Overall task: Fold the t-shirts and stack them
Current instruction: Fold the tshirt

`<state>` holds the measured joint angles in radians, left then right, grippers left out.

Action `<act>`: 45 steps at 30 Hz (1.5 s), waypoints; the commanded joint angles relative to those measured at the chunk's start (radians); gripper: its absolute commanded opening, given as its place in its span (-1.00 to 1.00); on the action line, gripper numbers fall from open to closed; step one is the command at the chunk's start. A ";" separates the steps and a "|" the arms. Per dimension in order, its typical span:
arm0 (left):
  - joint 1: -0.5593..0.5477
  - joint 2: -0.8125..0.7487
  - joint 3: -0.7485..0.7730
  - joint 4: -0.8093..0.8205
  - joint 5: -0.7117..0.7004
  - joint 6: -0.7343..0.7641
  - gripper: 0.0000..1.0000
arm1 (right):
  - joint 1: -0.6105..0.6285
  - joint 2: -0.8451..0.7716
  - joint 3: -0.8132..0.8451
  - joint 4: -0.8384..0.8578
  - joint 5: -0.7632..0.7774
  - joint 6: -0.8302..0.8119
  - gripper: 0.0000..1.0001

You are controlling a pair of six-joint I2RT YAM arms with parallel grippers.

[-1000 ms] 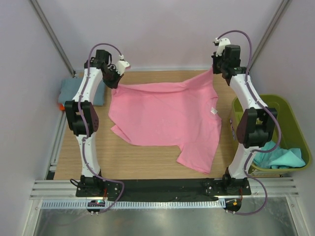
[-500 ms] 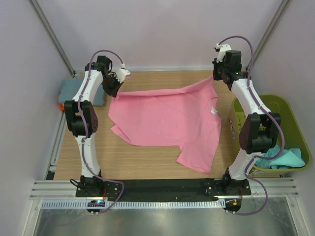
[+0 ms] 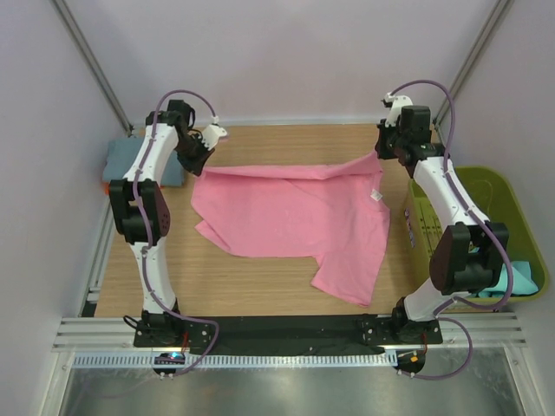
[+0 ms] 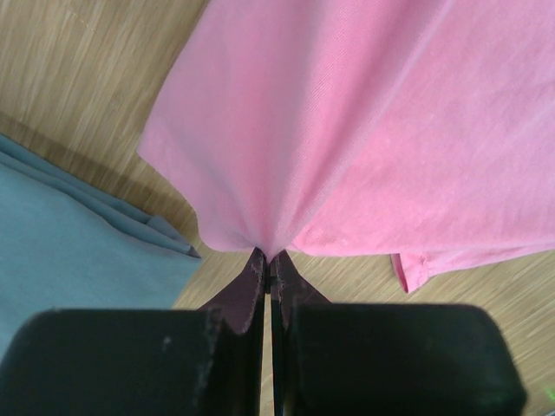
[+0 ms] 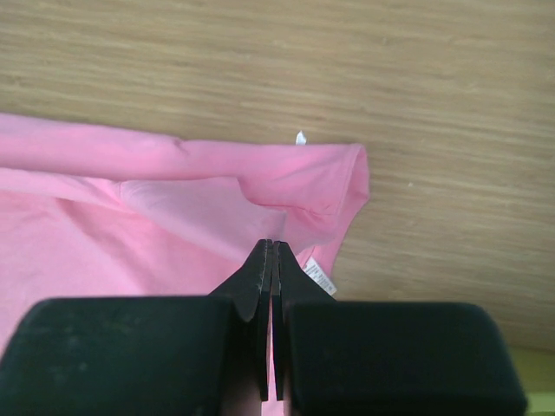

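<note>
A bright pink t-shirt [image 3: 295,217] lies spread on the wooden table, its far edge lifted and folding toward me. My left gripper [image 3: 201,156] is shut on the shirt's far left corner; the left wrist view shows the pink t-shirt [image 4: 347,130] pinched at the left gripper [image 4: 269,257]. My right gripper [image 3: 381,154] is shut on the far right corner; in the right wrist view the pink t-shirt [image 5: 173,217] hangs from the right gripper [image 5: 271,247], with a white label [image 5: 321,277] beside it. A grey-blue t-shirt [image 3: 126,163] lies folded at the far left. A teal t-shirt [image 3: 507,273] lies in the basket.
An olive-green plastic basket [image 3: 503,195] stands at the table's right side. The grey-blue t-shirt [image 4: 61,243] also shows in the left wrist view, close to the left gripper. An orange bit [image 3: 107,188] peeks out by the folded pile. A metal rail runs along the near edge.
Both grippers have moved nearer with the shirt's far edge, the right one also lower. The far edge now droops and folds over the shirt's body.
</note>
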<state>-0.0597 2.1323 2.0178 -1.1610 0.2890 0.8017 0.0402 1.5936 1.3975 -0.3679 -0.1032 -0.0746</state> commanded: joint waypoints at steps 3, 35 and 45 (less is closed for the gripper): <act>0.009 0.000 -0.014 -0.035 -0.016 0.024 -1.00 | 0.012 -0.034 -0.063 0.020 -0.050 0.045 -0.98; -0.015 0.265 0.273 -0.046 0.031 -0.338 0.11 | 0.012 0.385 0.230 -0.077 -0.357 0.156 -0.36; -0.014 0.264 0.180 -0.025 0.076 -0.401 0.04 | 0.012 0.448 0.201 -0.072 -0.408 0.205 -0.39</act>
<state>-0.0776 2.4157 2.2051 -1.1954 0.3256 0.4374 0.0505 2.0514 1.5799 -0.4500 -0.4789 0.1070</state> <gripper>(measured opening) 0.522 0.308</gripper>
